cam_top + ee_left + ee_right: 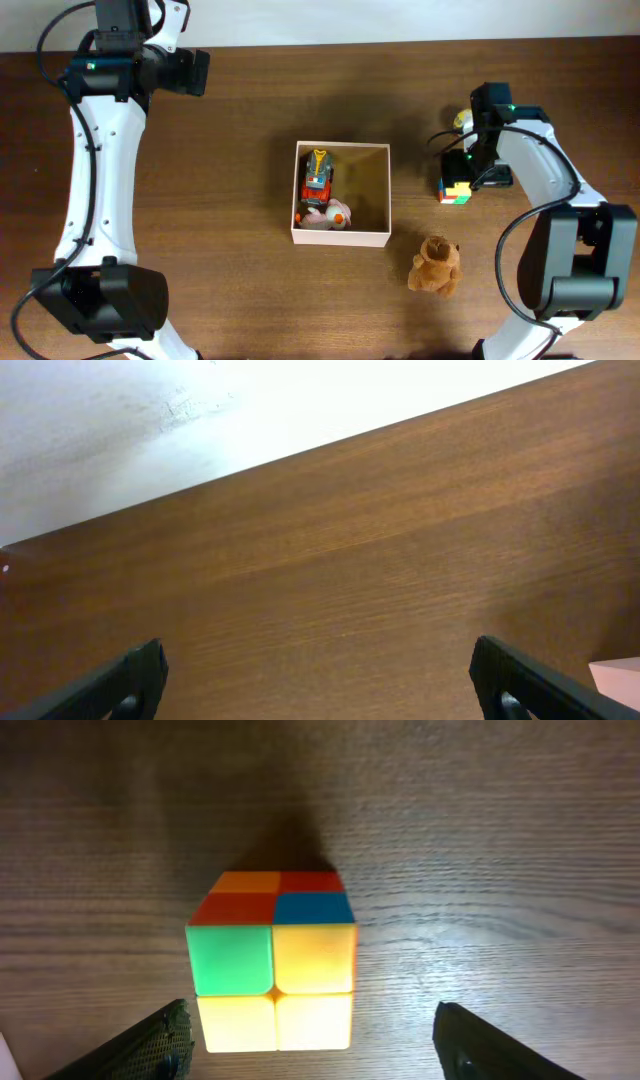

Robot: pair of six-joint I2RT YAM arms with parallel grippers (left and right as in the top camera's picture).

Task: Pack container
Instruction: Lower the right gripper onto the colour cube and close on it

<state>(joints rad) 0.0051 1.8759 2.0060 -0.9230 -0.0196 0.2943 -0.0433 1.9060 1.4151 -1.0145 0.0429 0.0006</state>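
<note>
The right gripper (312,1025) was seen with its jaws spread, one finger (165,1042) just beside the colour cube (273,960) and the other set clearly apart from it, so nothing was pinched. The cube was resting flat on the table (500,840), off-centre between the fingers. The left gripper (320,680) was likewise held wide apart, over bare wood at the far corner, with nothing between its fingers.

The container (340,238) was found at the middle of the table, well apart from the cube, with a toy car (317,180) and a small pink-and-white toy (325,213) already inside along one wall. A teddy bear (435,267) was lying outside, near the container's corner.

Trouble could be expected from the uneven approach: if the jaws were closed as placed, the cube would probably be pushed or twisted by the nearer finger first, and its smooth faces might be gripped askew and lost in transit. The container's rim could also be clipped if the cube were carried low
</note>
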